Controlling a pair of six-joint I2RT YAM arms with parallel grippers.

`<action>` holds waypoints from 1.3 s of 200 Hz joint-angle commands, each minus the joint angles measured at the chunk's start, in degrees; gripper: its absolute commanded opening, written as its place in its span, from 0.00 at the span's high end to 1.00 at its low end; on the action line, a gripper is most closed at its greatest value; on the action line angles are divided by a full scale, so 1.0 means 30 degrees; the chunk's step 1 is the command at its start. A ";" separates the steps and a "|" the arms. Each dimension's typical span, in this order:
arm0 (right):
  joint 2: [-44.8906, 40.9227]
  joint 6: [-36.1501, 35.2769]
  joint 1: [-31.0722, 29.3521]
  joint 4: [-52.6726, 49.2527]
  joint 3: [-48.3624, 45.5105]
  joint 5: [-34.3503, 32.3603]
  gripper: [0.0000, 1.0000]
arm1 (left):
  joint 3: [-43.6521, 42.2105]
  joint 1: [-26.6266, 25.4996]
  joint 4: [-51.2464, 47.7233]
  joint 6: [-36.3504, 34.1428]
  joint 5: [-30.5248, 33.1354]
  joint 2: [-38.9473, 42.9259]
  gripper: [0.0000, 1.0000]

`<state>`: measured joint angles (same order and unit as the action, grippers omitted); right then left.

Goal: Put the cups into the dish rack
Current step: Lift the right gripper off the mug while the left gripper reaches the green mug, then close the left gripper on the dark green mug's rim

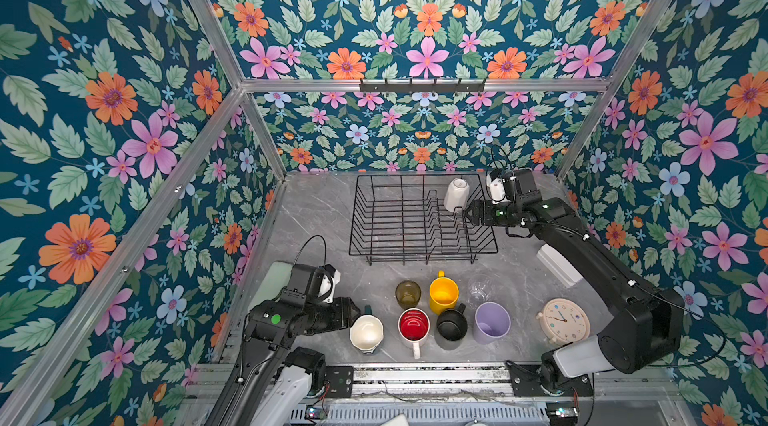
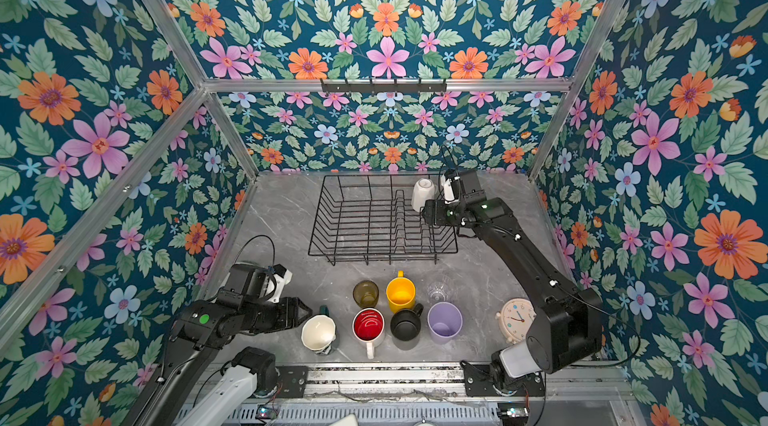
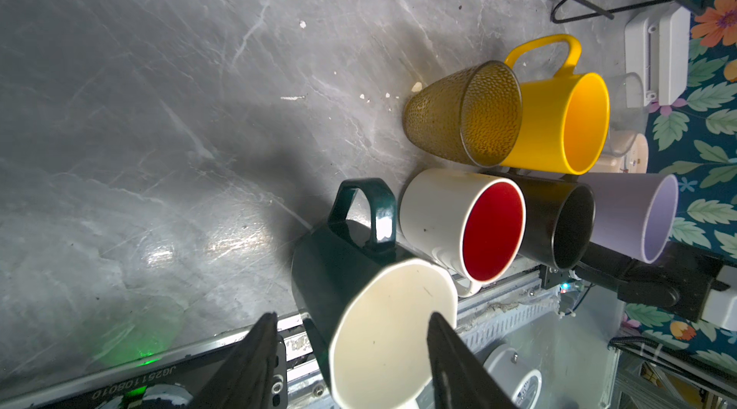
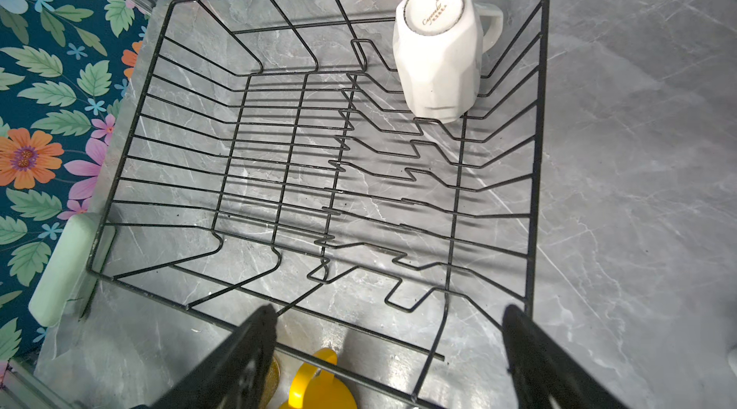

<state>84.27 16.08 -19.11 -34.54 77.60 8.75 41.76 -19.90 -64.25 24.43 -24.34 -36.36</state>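
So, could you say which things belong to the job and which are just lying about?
Job: dish rack, white faceted mug, teal mug, red-lined white mug, black mug, lilac tumbler, yellow mug, olive glass, clear glass.
Stray: alarm clock, pale green block, hook rail.

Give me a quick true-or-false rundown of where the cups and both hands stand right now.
1. The white faceted mug sits upside down in the dish rack. True.
2. The right hand grips the yellow mug. False: it is open and empty by the rack; the yellow mug stands on the table.
3. The left hand hovers just above the teal mug's rim, no finger inside. True.
4. The lilac tumbler lies in the rack. False: it stands upright on the table beside the black mug.
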 commanded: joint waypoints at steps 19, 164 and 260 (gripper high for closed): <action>-0.0022 0.0152 -0.0042 0.0298 0.0055 0.0041 0.12 | -0.0242 -0.0420 0.0852 -0.0407 -0.0454 -0.0092 0.38; -0.0250 0.0145 -0.0045 0.0151 -0.0297 -0.0076 0.12 | -0.0659 -0.2896 0.0820 -0.0611 0.0897 -0.0957 0.42; -0.0755 0.0091 -0.0050 0.0162 -0.0768 -0.0442 0.12 | -0.1260 -0.4536 0.1965 0.0169 0.1841 -0.2292 0.51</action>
<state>82.63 16.27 -19.18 -34.59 75.72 8.56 38.48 -32.45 -59.77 24.05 -20.71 -42.44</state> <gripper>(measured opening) 0.881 0.503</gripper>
